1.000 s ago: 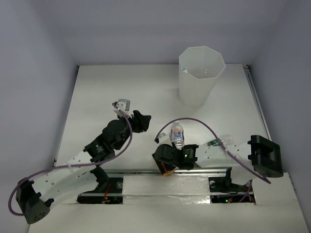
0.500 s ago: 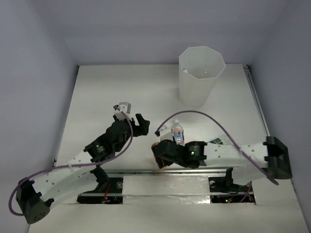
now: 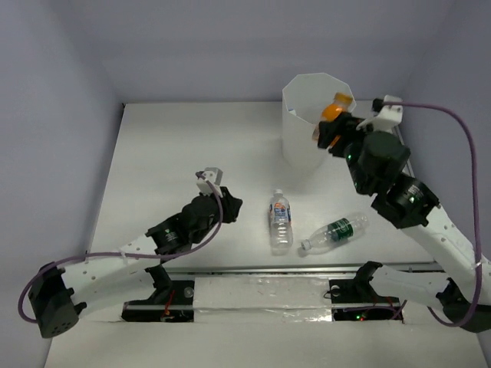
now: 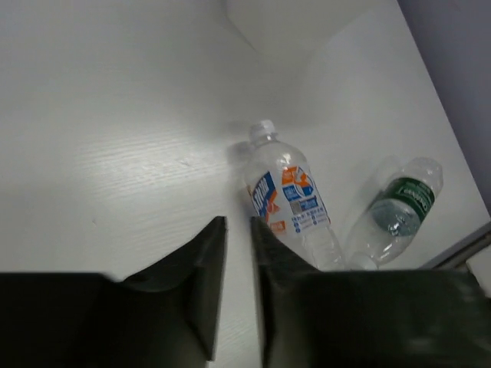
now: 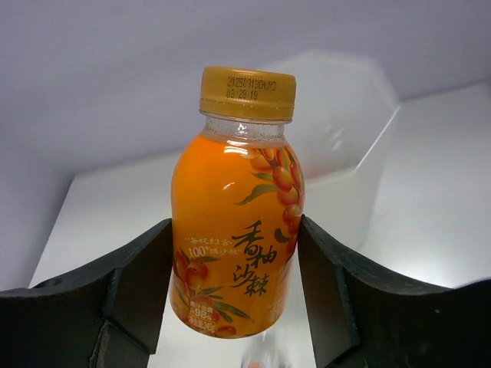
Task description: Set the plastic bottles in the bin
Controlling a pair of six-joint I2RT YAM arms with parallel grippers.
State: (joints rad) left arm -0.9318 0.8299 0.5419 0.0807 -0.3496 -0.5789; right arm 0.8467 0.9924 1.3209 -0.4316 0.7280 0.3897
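Starting at the near edge, the table [image 3: 169, 153] runs white and bare across its whole left half, shut in by walls [image 3: 61, 115] on the left, the far side and the right. The left gripper [image 4: 239, 224] hangs low over the near middle. Its jaws stand only a narrow slit apart with nothing between them, and open surface lies ahead of it and to its left.

Just to its right the blue-labelled bottle [image 4: 290, 203] lies on its side, cap pointing away. The bottle is close beside the right jaw, though contact cannot be judged. Further right, near the front edge, the green-labelled bottle [image 3: 335, 231] lies slantwise, its cap toward the first bottle with a small gap between them.

A free strip of table separates both from the bin [image 3: 305, 149], which stands upright toward the far right, close to the back wall. The right gripper [image 5: 234, 230] is raised at the bin's right rim, clamped on both sides of the orange bottle [image 5: 230, 176]. From above, the orange bottle overlaps the right part of the opening.
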